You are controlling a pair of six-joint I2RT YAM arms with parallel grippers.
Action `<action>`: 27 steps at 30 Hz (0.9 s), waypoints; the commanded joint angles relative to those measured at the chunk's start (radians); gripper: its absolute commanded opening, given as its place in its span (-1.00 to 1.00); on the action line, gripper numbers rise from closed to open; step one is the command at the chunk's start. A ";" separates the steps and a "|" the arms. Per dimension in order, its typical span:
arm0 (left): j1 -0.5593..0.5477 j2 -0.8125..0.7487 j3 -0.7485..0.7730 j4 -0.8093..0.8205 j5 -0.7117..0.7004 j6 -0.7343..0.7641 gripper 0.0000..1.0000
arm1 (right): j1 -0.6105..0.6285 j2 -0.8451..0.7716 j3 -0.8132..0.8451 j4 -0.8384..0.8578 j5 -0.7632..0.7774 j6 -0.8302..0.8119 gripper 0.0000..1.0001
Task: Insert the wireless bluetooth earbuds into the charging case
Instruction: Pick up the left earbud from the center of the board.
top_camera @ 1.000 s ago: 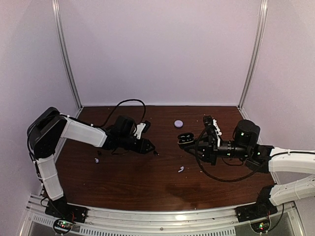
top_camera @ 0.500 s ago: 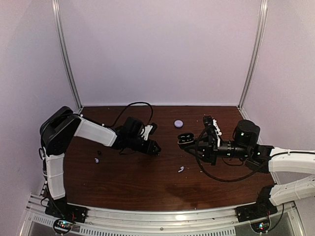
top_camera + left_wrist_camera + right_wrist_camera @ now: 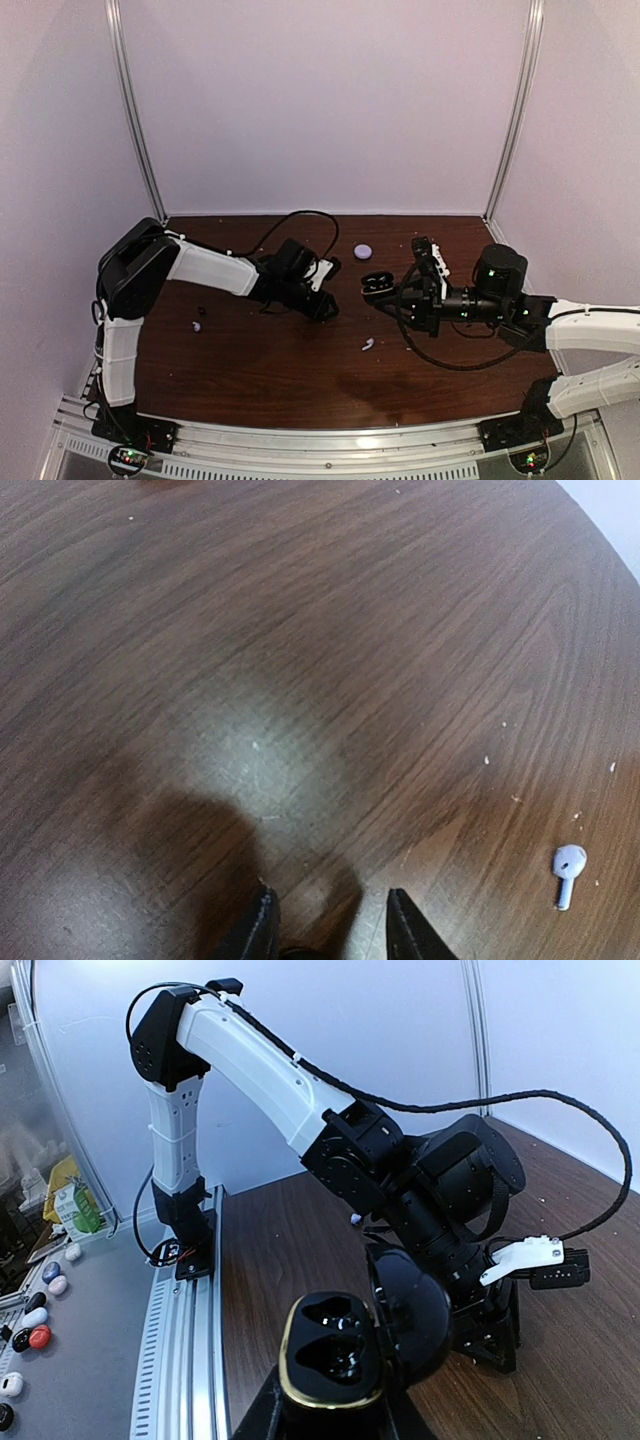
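So the case (image 3: 335,1355) is black, flipped open with both wells empty, and it sits bottom-centre in the right wrist view with the right jaws clamped on its sides. From the top view it's just right of centre (image 3: 375,281). One earbud (image 3: 367,344) lies on the tabletop (image 3: 280,380) below it in the frame, not touching. It's also at the lower right of the left wrist view (image 3: 567,872), near the left jaws, which are open with a small black thing between them. The second earbud (image 3: 197,325) is way over on the left. A lavender pebble (image 3: 362,251) sits just above the case.
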 commanded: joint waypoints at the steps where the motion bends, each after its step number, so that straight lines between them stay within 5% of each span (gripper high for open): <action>1: -0.022 0.022 0.028 -0.184 -0.115 0.106 -0.22 | -0.011 -0.020 -0.002 0.003 0.021 -0.011 -0.97; 7: -0.034 0.023 0.038 -0.290 -0.236 0.132 -0.41 | -0.011 -0.016 0.001 0.007 0.020 -0.011 -0.97; 27: -0.073 -0.148 -0.115 -0.499 -0.204 0.203 -0.54 | -0.013 0.002 0.011 0.010 0.010 -0.014 -0.97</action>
